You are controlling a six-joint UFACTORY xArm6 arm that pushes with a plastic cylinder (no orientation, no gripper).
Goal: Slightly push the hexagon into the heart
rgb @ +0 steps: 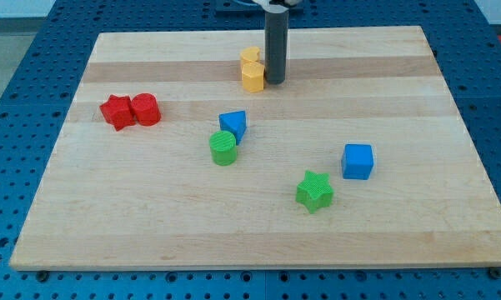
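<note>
A yellow hexagon (253, 78) lies near the view's top centre of the wooden board (383, 225). A yellow heart (250, 57) sits just above it in the view, and the two touch. My dark rod stands upright just to the right of them. My tip (275, 81) rests on the board at the hexagon's right side, touching it or nearly so.
A red star (115, 112) and a red cylinder (146, 109) touch at the view's left. A blue triangular block (233, 124) and a green cylinder (223, 148) sit in the middle. A green star (314, 191) and a blue cube (358, 161) lie at the lower right.
</note>
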